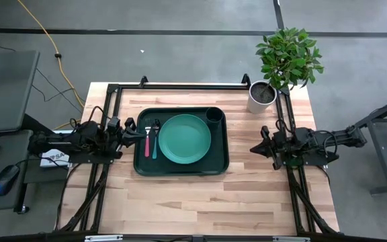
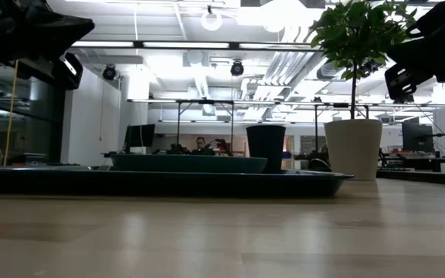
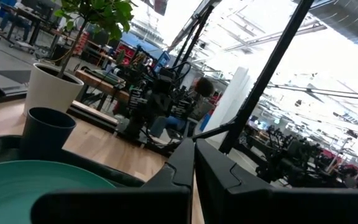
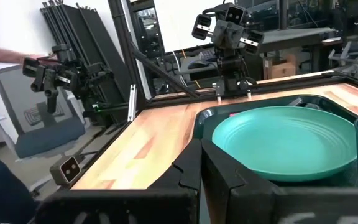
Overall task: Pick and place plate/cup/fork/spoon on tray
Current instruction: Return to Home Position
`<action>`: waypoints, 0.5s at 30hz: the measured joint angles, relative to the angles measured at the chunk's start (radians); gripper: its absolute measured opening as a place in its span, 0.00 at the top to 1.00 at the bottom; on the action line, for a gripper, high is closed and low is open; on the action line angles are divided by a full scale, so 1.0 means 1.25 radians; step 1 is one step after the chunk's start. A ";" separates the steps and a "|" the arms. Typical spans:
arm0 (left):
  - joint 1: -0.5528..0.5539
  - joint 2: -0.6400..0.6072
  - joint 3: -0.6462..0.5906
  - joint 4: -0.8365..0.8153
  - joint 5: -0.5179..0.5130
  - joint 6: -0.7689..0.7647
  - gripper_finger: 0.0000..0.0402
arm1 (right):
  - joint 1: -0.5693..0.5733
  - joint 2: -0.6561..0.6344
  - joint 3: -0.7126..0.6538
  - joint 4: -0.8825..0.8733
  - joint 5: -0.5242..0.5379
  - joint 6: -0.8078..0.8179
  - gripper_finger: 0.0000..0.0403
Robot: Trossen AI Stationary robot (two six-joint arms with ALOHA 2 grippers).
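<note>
The left tool [image 1: 130,132] is held shut, with nothing between its two dark fingers. It is parked at the left edge of the large dark green rectangular plastic tray [image 1: 180,169], just beside the small fork with the pinkish-red handle [image 1: 147,141]. The right tool [image 1: 257,148] is also shut and empty. It is kept well apart from the tray, over the bare wooden desk [image 1: 200,202] on the right side.

Everything that is asked for is seen on the tray. The round flat green plastic plate [image 1: 185,138] is lying in the middle. The small dark round cup [image 1: 214,115] is standing upright in the far right corner of the tray, just beside the plate. The fork and the small spoon with the teal-blue handle [image 1: 155,144] are laid side by side, to the left of the plate.

A white plant pot with a green leafy plant [image 1: 262,96] is standing on the desk beyond the tray and is not part of the job.

The placing step looks finished. No more picking seems to be needed. The next move is judged to be only a pulling back of both arms, done with care so that the fork is not bumped by the left tool.
</note>
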 joint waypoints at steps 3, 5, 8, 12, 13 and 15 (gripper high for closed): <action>0.000 0.000 0.000 0.000 0.000 0.000 1.00 | 0.000 0.000 0.000 0.000 0.000 0.000 1.00; 0.000 0.000 0.000 0.000 0.000 0.000 1.00 | 0.000 0.000 0.000 0.000 0.000 0.000 1.00; 0.000 0.000 0.000 0.000 0.000 0.000 1.00 | 0.000 0.000 0.000 -0.001 0.000 0.000 1.00; -0.029 -0.003 0.000 -0.009 -0.012 0.000 1.00 | 0.000 0.000 0.000 -0.001 0.000 0.000 1.00; -0.046 -0.003 0.000 -0.009 -0.015 0.000 1.00 | 0.000 0.001 0.000 -0.001 0.000 0.000 1.00; -0.076 -0.003 0.000 -0.015 -0.018 0.051 1.00 | 0.000 0.000 0.001 -0.002 0.000 0.000 1.00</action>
